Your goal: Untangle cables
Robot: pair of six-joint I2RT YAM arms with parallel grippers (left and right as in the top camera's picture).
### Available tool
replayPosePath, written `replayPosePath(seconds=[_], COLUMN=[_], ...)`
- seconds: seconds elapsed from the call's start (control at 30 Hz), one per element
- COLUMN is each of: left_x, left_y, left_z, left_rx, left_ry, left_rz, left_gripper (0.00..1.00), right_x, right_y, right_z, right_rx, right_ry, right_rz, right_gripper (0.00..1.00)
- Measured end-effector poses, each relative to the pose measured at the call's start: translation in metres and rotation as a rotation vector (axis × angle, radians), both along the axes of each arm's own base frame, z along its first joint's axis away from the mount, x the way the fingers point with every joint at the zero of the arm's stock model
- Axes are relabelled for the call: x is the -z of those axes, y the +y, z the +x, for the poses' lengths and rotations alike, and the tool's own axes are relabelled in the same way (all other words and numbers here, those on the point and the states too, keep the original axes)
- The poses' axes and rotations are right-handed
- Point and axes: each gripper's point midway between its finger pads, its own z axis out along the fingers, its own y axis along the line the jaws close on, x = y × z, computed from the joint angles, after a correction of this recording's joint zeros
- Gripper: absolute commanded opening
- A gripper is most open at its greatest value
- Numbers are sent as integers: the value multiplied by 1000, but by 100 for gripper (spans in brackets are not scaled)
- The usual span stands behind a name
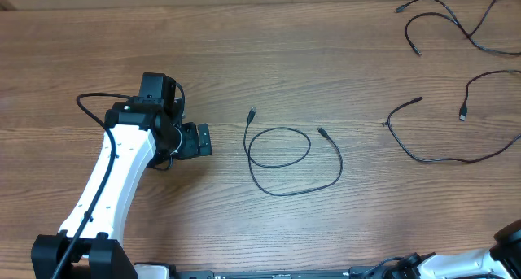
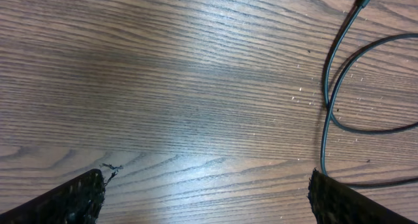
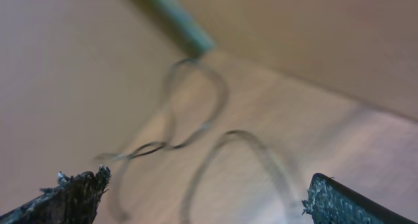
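On the left of the brown wooden table [image 1: 326,67], the white left arm [image 1: 114,173] reaches toward the middle. Its black left gripper [image 1: 195,141] is released: in the left wrist view the two fingertips stand wide apart over bare wood, with nothing between them. Just to the right lies a thin black looped cable [image 1: 281,161] in one loose coil, both small plug ends free and apart from each other. Further right, well apart from it, a long curved black cable [image 1: 431,155] lies near the table's right edge, and a plug end [image 1: 462,112] rests near it. In the far right corner, more thin black cables [image 1: 444,20] meet and cross. Only a piece of the white right arm [image 1: 464,263] shows at the bottom right. The right gripper [image 3: 208,183] is also released, its fingertips wide apart and empty, above blurred cable curves [image 3: 196,129].
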Motion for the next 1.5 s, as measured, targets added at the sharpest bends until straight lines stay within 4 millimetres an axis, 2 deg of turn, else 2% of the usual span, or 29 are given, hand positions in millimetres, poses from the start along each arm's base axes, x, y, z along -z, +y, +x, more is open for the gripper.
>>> replayPosePath(seconds=[0.27, 0.43, 0.57, 0.7, 0.83, 0.93, 0.97, 1.0, 1.03, 1.07, 1.17, 1.3, 1.4, 1.5], left_x=[0, 0, 0, 0, 0, 0, 0, 0, 0, 0, 0, 0, 0, 0], left_y=[0, 0, 0, 0, 0, 0, 0, 0, 0, 0, 0, -1, -1, -1], left_z=[0, 0, 0, 0, 0, 0, 0, 0, 0, 0, 1, 0, 1, 1], left_rx=[0, 0, 0, 0, 0, 0, 0, 0, 0, 0, 0, 0, 0, 0], left_ry=[-1, 0, -1, -1, 0, -1, -1, -1, -1, -1, -2, -2, -3, -2], left_rz=[0, 0, 0, 0, 0, 0, -1, 0, -1, -1, -2, -3, -3, -3], left_gripper=[100, 100, 100, 100, 99, 99, 100, 100, 99, 100, 99, 100, 99, 100], right_x=[-21, -36, -57, -90, -116, -119, -118, -108, -101, -87, -49, 1, 27, 39], right_y=[66, 124, 185, 261, 341, 395, 406, 433, 447, 469, 511, 552, 578, 598], right_z=[26, 50, 71, 85, 85, 79, 77, 72, 69, 64, 47, 12, -23, -54], right_rx=[-317, -533, -703, -889, -1062, -1155, -1170, -1196, -1210, -1223, -1245, -1262, -1312, -1380], right_ry=[-146, -193, -210, -238, -246, -202, -187, -122, -81, -7, 185, 458, 622, 713], right_rz=[153, 207, 213, 166, 156, 195, 204, 231, 244, 251, 215, 55, -94, -212], right_gripper=[100, 100, 100, 100, 100, 100, 100, 100, 100, 100, 100, 100, 100, 100])
